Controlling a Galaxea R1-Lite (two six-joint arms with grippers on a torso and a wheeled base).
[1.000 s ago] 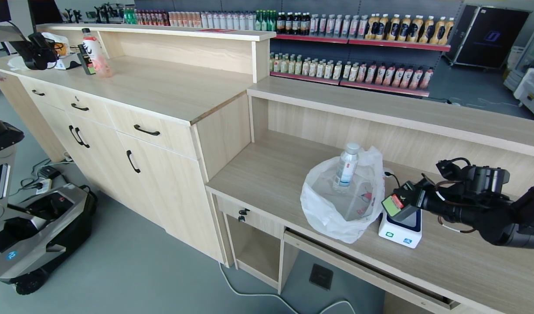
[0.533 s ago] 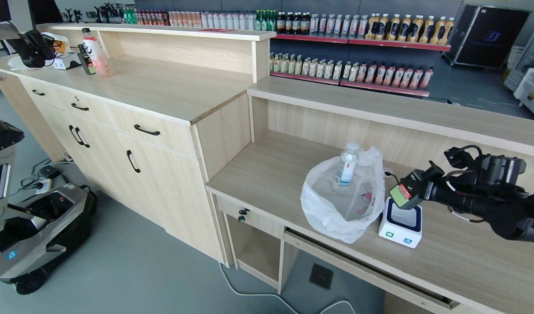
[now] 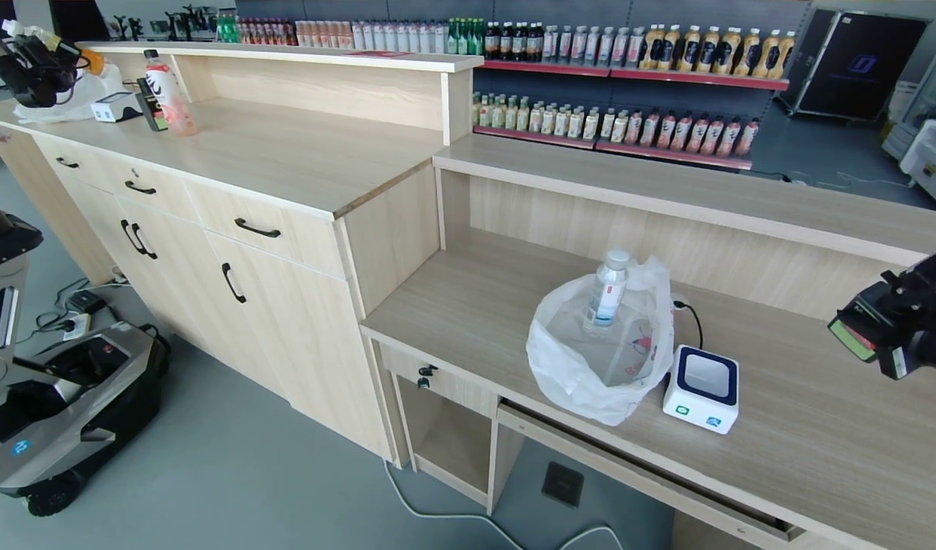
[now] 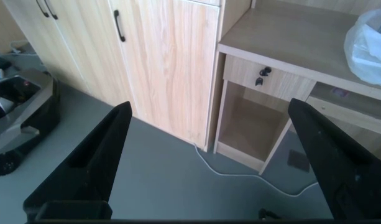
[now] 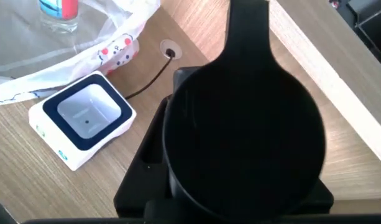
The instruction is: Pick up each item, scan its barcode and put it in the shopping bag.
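Shopping bag, near: one
Bagged bottle: one
Scanner beside bag: one
Counter bottle, far left: one
Green-faced item: one

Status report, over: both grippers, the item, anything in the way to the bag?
Left gripper open, over floor. Right gripper shut on green item, right of scanner. Shopping bag open, water bottle upright inside. Scanner stands between item and bag.

Left tool: two black wedge-shaped fingers; right arm black.
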